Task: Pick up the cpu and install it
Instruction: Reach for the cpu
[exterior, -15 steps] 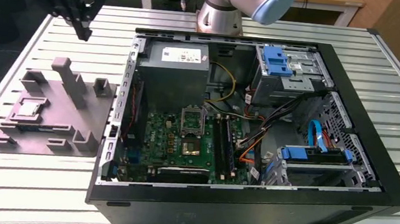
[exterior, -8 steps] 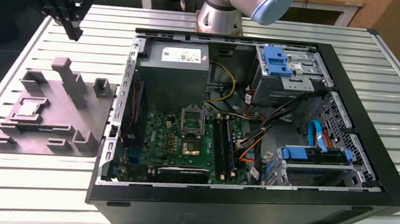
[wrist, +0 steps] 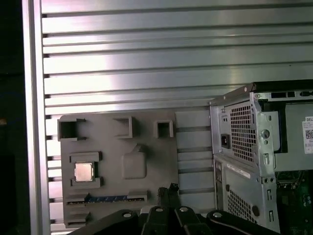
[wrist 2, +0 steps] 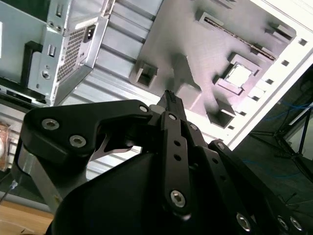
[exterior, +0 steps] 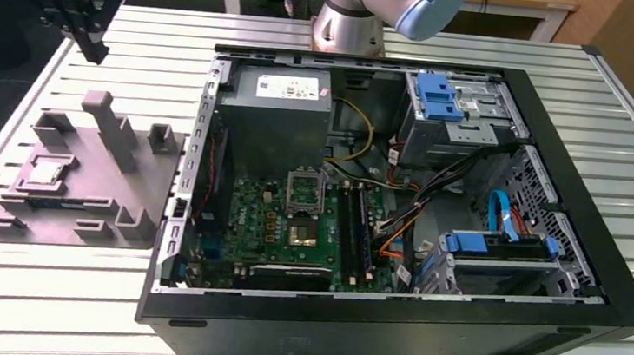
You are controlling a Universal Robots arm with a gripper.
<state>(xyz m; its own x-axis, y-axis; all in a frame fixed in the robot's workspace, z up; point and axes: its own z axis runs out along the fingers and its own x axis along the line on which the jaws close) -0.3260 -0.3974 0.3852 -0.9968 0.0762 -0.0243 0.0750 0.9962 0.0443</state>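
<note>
The jaws are seen closed on nothing in both wrist views. In the exterior view they hang above the far end of the tabletop, at the exterior view's left, well apart from the cpu. The cpu lies flat in a shallow recess of the grey fixture, at the fixture's left side as the exterior view shows it. The fixture rests just beside the open case.

Several risks can be judged from this. If the jaws are brought down closed, the metal top of the cpu or the walls of the recess would likely be struck. The cpu is thin and sits low between raised blocks, so little edge is offered. A grip taken off centre could let it tilt, slip or be dragged out skew. The tall posts of the fixture stand near the recess and could be clipped if the approach is not kept upright.

The socket on the motherboard lies deep inside the case, with cables close on its right. A cpu set down rotated or tilted could damage the socket contacts, and the case wall or cables could be caught.
</note>
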